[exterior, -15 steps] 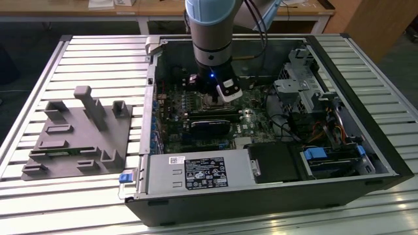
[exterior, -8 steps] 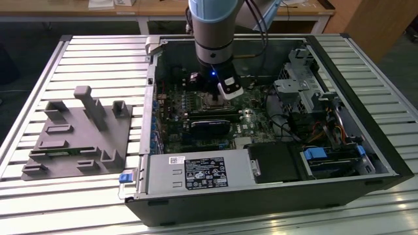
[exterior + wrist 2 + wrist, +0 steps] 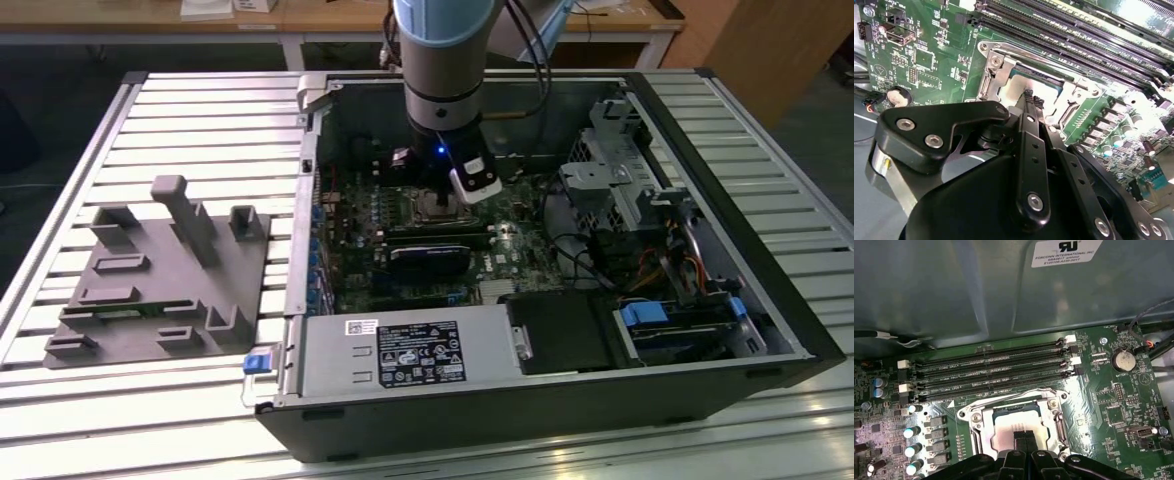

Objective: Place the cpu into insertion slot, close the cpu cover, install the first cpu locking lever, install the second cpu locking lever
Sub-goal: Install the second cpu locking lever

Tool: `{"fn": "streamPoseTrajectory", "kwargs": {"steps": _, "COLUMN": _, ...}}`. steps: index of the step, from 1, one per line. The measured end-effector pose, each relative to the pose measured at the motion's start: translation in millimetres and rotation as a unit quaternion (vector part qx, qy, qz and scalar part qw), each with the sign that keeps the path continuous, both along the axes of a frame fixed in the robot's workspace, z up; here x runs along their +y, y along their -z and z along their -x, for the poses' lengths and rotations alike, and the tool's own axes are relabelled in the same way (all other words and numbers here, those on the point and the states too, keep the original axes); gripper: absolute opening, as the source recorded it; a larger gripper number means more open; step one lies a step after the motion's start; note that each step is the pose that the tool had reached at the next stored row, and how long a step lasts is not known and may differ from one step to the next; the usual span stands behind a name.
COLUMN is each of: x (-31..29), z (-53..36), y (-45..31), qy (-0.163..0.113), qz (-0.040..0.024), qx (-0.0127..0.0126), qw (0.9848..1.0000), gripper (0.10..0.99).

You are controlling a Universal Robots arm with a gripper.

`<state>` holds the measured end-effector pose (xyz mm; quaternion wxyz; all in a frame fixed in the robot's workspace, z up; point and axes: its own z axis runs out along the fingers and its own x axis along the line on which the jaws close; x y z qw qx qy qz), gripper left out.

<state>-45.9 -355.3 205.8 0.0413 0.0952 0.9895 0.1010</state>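
The gripper was closed, its fingertips together and holding nothing, directly above the cpu. The cpu lay flat in the insertion slot at lower centre of the first wrist view, edges parallel to the memory slots, with the cpu cover down around it.

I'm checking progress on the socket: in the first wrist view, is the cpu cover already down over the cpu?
Yes, the cpu cover lies flat, framing the cpu, with the gripper touching the chip.
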Motion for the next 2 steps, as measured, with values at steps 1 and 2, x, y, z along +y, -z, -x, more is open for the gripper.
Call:
{"fn": "streamPoseTrajectory", "kwargs": {"steps": 1, "x": 0.0, "z": 0.0, "y": 0.0, "qy": 0.000, "qz": 0.0000, "qx": 0.0000, "qw": 1.0000, "gripper": 0.106}}
{"fn": "streamPoseTrajectory", "kwargs": {"steps": 2, "x": 0.0, "z": 0.0, "y": 0.0, "qy": 0.000, "qz": 0.0000, "qx": 0.0000, "qw": 1.0000, "gripper": 0.106}}
